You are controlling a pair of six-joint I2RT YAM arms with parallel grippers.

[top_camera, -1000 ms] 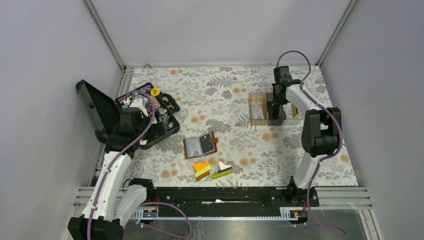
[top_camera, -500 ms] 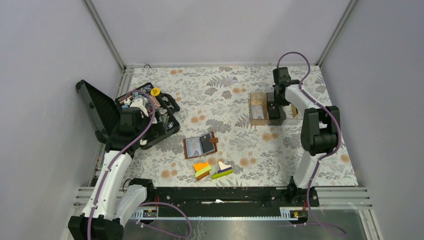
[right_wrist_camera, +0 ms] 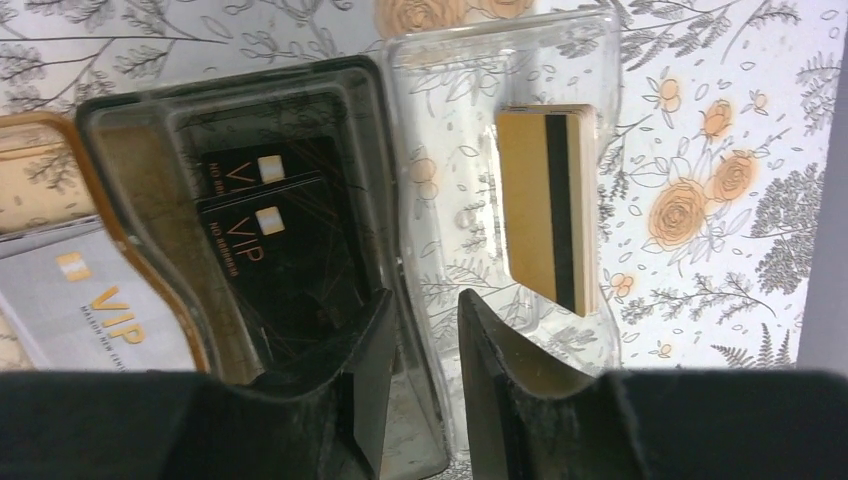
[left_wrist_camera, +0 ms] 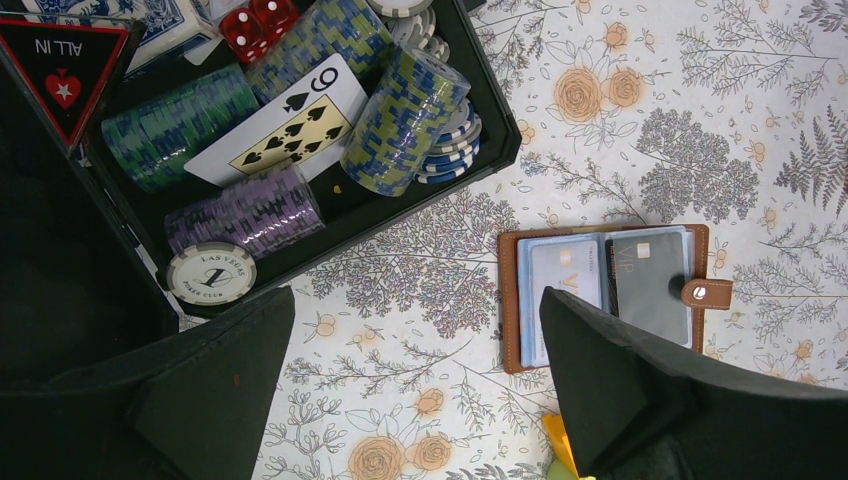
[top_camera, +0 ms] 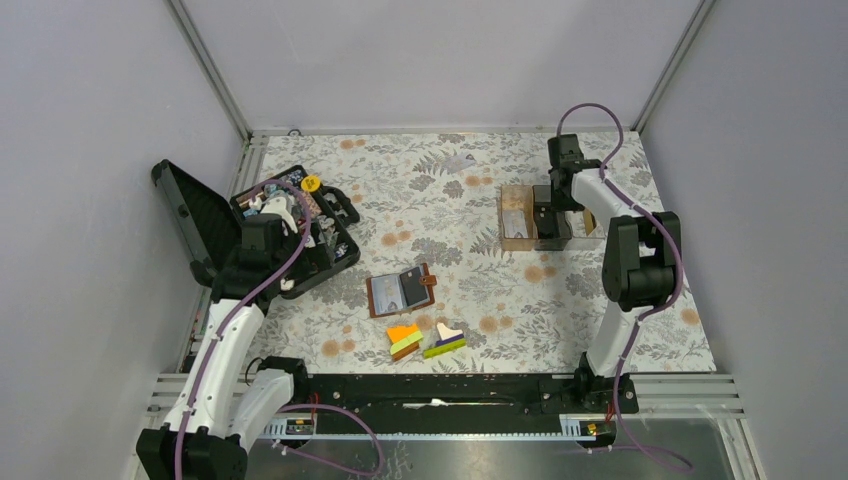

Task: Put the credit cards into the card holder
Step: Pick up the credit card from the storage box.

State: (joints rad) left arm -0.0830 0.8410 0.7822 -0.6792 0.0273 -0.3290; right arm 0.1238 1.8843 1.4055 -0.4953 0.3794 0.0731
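The brown leather card holder (top_camera: 400, 292) lies open mid-table. In the left wrist view (left_wrist_camera: 510, 300) it holds a bluish card (left_wrist_camera: 565, 285) and a dark grey card (left_wrist_camera: 650, 280). My left gripper (left_wrist_camera: 417, 300) is wide open and empty above the cloth, between the poker case and the holder. My right gripper (right_wrist_camera: 425, 340) hangs over the compartment boxes (top_camera: 530, 215). Its fingers are a narrow gap apart, astride the wall between two compartments, holding no card. Black VIP cards (right_wrist_camera: 260, 220), a grey VIP card (right_wrist_camera: 90, 310) and tan striped cards (right_wrist_camera: 550, 200) lie in separate compartments.
An open black poker case (top_camera: 300, 225) with chips, dice and playing cards stands at the left, its lid (top_camera: 190, 215) raised. Orange-green (top_camera: 404, 340) and purple-green (top_camera: 445, 343) blocks lie near the front. Metal frame rails border the floral cloth.
My right wrist has shifted slightly to the right over the compartment boxes. The left arm and the card holder have not moved.
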